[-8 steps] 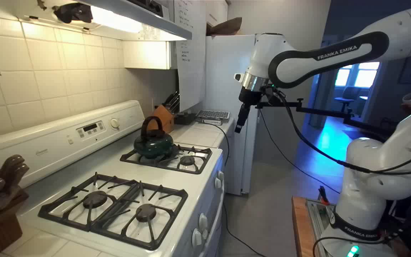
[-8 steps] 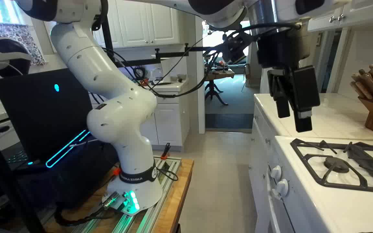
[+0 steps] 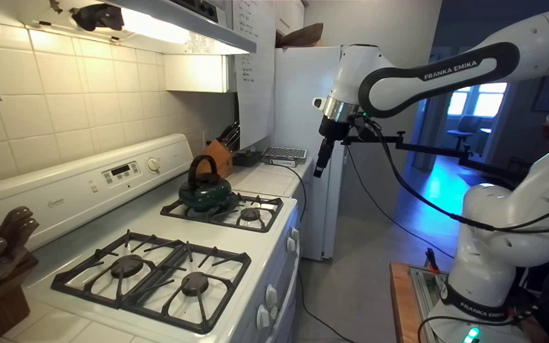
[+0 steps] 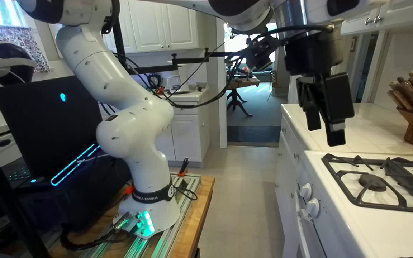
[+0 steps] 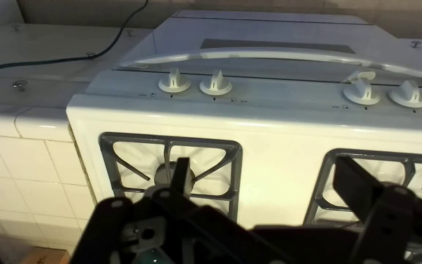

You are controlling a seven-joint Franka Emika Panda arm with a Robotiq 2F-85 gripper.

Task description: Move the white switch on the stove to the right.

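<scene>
The white stove (image 3: 236,257) shows in both exterior views, with several white knobs (image 5: 215,85) along its front panel. A small white lever-like piece (image 5: 366,75) sits just behind one of them in the wrist view. On the raised back panel (image 3: 55,209) are another knob (image 3: 152,165) and a small rocker (image 3: 94,186) beside the display. Which of these is the white switch I cannot tell. My gripper (image 5: 262,165) hangs in front of the stove, pointing down, fingers wide apart and nothing between them. In an exterior view the gripper (image 4: 324,134) touches nothing.
A dark green kettle (image 3: 206,193) rests on a far grate. Black grates (image 3: 184,257) rise from the cooktop. Knife blocks (image 3: 217,157) stand on the counters. The oven handle (image 5: 255,54) bows out below the knobs. A range hood (image 3: 188,28) overhangs; a fridge (image 3: 303,95) stands beyond.
The arm and gripper show no motion. In an exterior view, a blurred pale ring behind the arm at the right edge has shifted slightly up and right.
</scene>
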